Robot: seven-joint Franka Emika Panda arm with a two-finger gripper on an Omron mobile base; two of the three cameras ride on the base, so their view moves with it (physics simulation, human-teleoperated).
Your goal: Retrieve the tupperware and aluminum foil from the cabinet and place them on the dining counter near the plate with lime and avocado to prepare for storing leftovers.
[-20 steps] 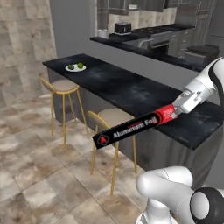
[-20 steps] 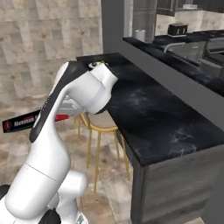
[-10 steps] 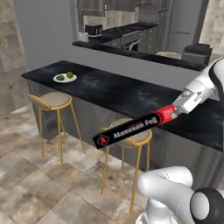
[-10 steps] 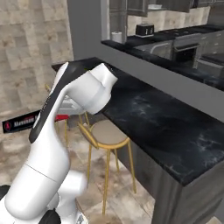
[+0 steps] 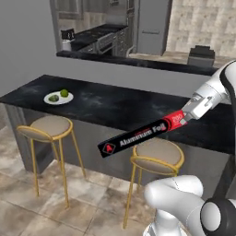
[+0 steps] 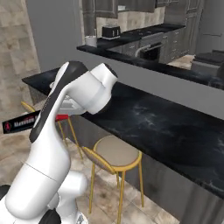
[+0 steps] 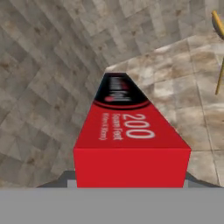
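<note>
Left base view: gripper (image 5: 188, 118) closed on aluminum foil (image 5: 144, 135), red end.
Foil position: in air, over stool (image 5: 157, 153), before worktop (image 5: 120, 106).
Plate (image 5: 58, 97): worktop's 9 o'clock end.

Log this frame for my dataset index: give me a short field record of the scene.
held item: aluminum foil, gripped at its red end by the tool
foil pose: tilted, black end lower, out over the stools
dining counter: black marble
plate: on the counter's far left end, lime and avocado on it
stools: two, yellow-legged
tupperware: not seen
</note>
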